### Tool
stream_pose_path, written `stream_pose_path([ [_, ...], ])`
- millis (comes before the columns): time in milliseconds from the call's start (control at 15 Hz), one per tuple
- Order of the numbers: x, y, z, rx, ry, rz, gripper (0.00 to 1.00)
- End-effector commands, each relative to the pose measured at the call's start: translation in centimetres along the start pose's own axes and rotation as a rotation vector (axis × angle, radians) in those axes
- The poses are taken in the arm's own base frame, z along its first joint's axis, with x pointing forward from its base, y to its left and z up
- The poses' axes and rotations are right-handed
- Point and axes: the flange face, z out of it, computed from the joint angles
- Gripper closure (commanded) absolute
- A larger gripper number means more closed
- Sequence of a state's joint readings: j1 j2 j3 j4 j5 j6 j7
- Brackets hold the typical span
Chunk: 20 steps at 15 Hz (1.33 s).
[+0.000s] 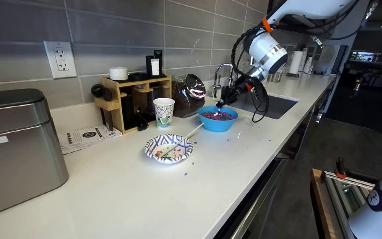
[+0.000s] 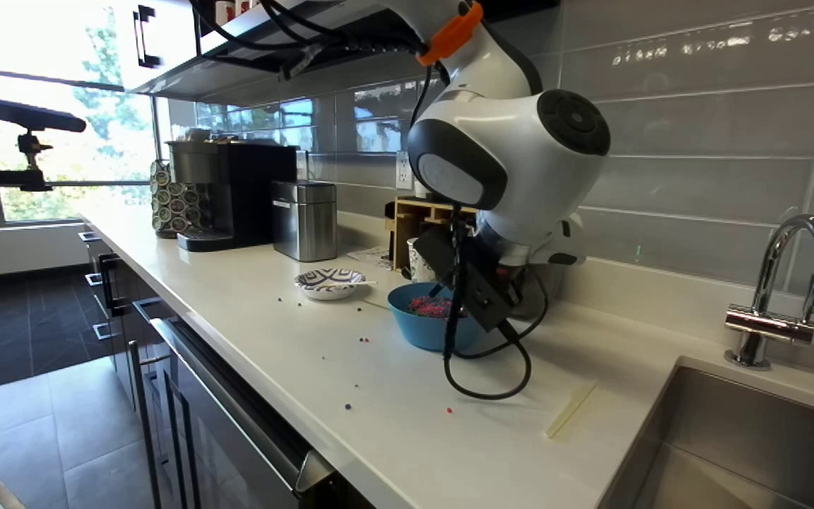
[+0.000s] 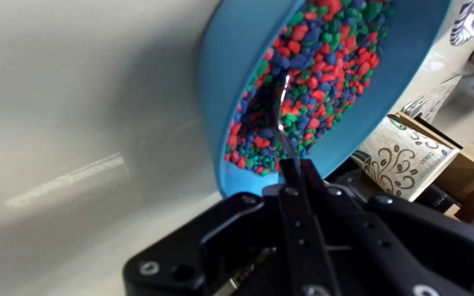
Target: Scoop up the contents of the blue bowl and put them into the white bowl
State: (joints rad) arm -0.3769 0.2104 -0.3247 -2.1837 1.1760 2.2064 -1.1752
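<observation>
My gripper (image 3: 298, 166): jaws clamped on the spoon (image 3: 279, 123), its tip just ahead of them among the bits (image 3: 335, 70) in the blue bowl (image 3: 224, 82). I should push under, level it, then lift slowly. White bowl (image 3: 467, 26): farther ahead, past the blue bowl.

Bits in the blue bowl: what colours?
The bits are red, blue and green; clearest in the wrist view.

Window (image 2: 71, 152) glare — bright; shadows soft
</observation>
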Motion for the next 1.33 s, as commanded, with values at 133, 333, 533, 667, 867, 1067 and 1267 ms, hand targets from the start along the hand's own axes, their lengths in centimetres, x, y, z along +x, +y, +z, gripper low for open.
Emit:
stream_pose_path([
  [133, 0.6, 1.2, 0.0, 0.052, -0.029, 0.06, 1.0],
  [333, 0.9, 1.7, -0.3, 0.069, -0.025, 0.08, 1.0],
  [533, 1.2, 2.1, -0.6, 0.095, -0.025, 0.1, 1.0],
  [667, 1.5, 2.4, -0.9, 0.109, -0.021, 0.112, 1.0],
  [867, 1.9, 2.8, -1.3, 0.136, -0.021, 0.132, 1.0],
  [1067, 2.2, 2.9, -1.7, 0.164, -0.027, 0.146, 1.0],
  [1267, 2.3, 3.0, -1.9, 0.196, -0.036, 0.161, 1.0],
])
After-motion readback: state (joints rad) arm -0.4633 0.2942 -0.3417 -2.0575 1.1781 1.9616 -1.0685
